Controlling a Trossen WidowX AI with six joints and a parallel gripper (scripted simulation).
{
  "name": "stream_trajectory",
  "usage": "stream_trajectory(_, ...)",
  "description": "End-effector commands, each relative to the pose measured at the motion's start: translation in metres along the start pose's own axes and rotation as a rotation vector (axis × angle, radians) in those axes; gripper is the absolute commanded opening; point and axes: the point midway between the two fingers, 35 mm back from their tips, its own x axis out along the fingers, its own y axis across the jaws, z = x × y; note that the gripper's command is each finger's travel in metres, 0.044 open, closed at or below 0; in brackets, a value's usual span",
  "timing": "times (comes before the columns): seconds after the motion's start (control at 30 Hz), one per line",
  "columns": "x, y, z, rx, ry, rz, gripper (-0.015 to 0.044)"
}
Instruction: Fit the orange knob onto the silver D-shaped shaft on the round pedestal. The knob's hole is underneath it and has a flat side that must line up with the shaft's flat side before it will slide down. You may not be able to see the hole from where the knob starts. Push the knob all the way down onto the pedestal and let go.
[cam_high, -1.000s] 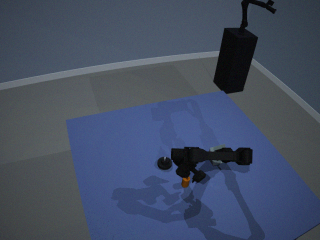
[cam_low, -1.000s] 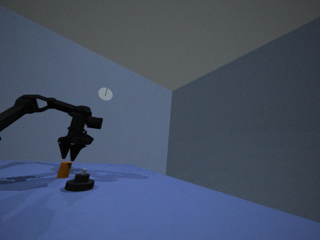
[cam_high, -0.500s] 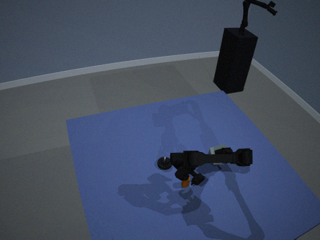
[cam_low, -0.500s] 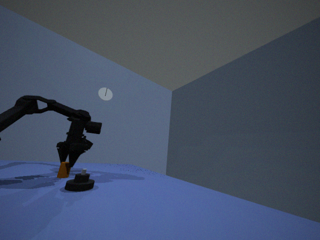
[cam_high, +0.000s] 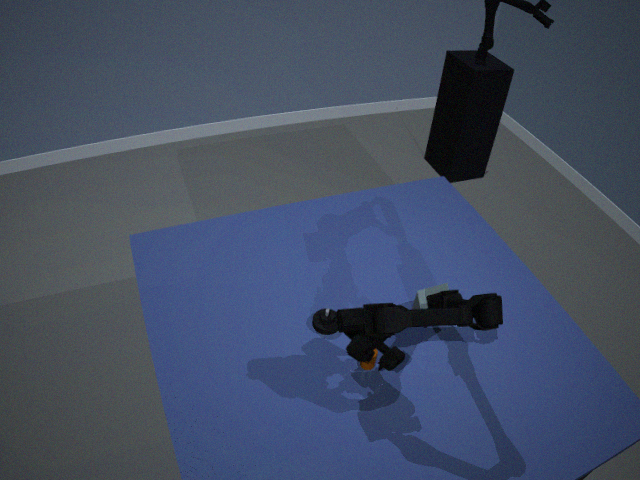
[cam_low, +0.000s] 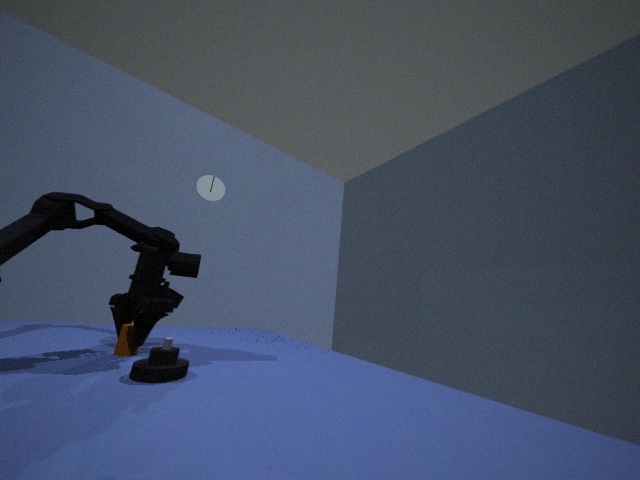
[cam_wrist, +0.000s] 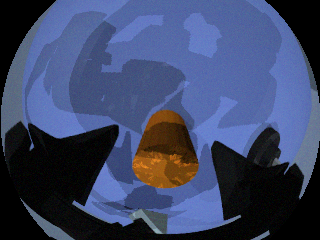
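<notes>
The orange knob (cam_high: 368, 363) (cam_low: 124, 346) (cam_wrist: 165, 170) stands on the blue mat; its underside and hole are hidden. My gripper (cam_high: 376, 356) (cam_low: 128, 341) (cam_wrist: 167, 139) is open, pointing down, with one finger on each side of the knob. In the wrist view there is a gap between the knob and each finger. The dark round pedestal (cam_high: 320, 323) (cam_low: 159, 369) (cam_wrist: 265, 145) stands close by, with the short silver shaft (cam_high: 327, 312) (cam_low: 167, 343) (cam_wrist: 276, 162) upright on it. In the wrist view the pedestal is just behind the right finger. The shaft's flat side cannot be made out.
The blue mat (cam_high: 222, 289) (cam_low: 361, 413) carries broad arm shadows. A pale grey block (cam_high: 421, 298) (cam_wrist: 155, 220) is by the arm's base. A tall black box (cam_high: 460, 118) with a dark lamp-like arm on top stands beyond the mat's far corner.
</notes>
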Motion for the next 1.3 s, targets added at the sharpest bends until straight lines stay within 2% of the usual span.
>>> stream_trajectory(0.0, 0.007, 0.001, -0.001, 0.005, -0.002, 0.004, 0.044)
stream_trajectory(0.2, 0.014, 0.001, -0.001, 0.005, -0.002, 0.005, 0.044)
stream_trajectory(0.57, 0.014, 0.001, -0.001, 0.005, -0.002, 0.005, 0.0151)
stream_trajectory(0.73, 0.014, 0.001, -0.001, 0.005, -0.002, 0.005, 0.0118)
stream_trajectory(0.9, 0.0, -0.001, 0.001, 0.006, -0.008, -0.003, 0.0)
stream_trajectory(1.27, -0.065, -0.005, 0.005, 0.01, -0.035, -0.033, 0.0)
